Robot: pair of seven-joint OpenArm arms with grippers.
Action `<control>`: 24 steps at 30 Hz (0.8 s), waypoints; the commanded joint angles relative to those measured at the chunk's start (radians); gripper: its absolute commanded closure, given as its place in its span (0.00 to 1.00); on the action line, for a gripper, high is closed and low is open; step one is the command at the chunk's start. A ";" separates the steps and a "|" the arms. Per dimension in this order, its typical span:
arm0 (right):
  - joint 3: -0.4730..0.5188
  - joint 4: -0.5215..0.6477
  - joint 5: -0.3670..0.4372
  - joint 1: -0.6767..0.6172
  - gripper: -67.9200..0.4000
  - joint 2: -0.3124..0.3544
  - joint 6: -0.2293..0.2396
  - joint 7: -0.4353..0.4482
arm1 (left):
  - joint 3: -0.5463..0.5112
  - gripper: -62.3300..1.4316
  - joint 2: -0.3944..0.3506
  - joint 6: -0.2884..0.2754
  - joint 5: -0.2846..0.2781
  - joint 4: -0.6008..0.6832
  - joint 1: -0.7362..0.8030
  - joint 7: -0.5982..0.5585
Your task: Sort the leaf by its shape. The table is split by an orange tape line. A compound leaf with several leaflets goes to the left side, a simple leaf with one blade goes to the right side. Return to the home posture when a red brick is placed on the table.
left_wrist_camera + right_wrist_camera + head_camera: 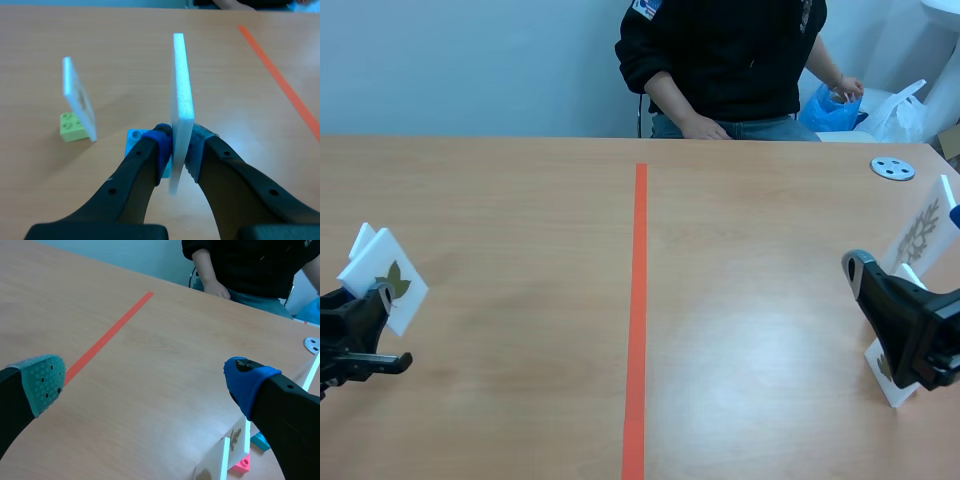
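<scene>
**Leaf card pinched near the bench's left edge**

Your left gripper [176, 150] has its jaws pinching a white leaf card [388, 280] across its two faces, low on the panel. It sits close to the left edge of the bench [520, 200], well left of the orange tape line [638, 300]. The card stands edge-on between the pads [161, 142] and tilts a little in the scene view. A light blue brick [132, 142] lies just behind the gripper; you cannot tell from here whether the card touches it. Beside it, a second card [77, 97] stands on a yellow-green brick [70, 127].

The printed leaf [393, 283] looks lobed, but it is too small to call as one blade or several leaflets. Settle that before you choose a side.

Expect the card to be very light and stiff, probably foam board. It should carry easily, but a hard squeeze may dent it, and a grip this low may let it swing. Hold it flat on the faces near the lower edge, clear of the leaf.

Your right gripper [145, 385] has its jaws spread wide on nothing. It sits near the right edge, just beside a card with a feathery leaf [920, 235].
</scene>
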 commanded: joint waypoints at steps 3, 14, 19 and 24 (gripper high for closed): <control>0.001 0.002 0.008 0.024 0.00 0.009 -0.003 0.011 | 0.000 0.87 0.002 -0.002 -0.036 -0.054 -0.056 -0.047; 0.001 -0.013 0.008 0.040 0.00 0.009 -0.003 0.011 | 0.000 0.87 0.007 -0.003 -0.036 -0.309 -0.200 -0.097; 0.001 -0.014 0.008 0.040 0.00 0.009 -0.003 0.011 | 0.000 0.87 0.007 -0.003 -0.036 -0.355 -0.209 -0.106; 0.001 -0.016 0.009 0.042 0.00 0.009 -0.003 0.011 | 0.000 0.87 0.007 -0.003 -0.036 -0.391 -0.209 -0.108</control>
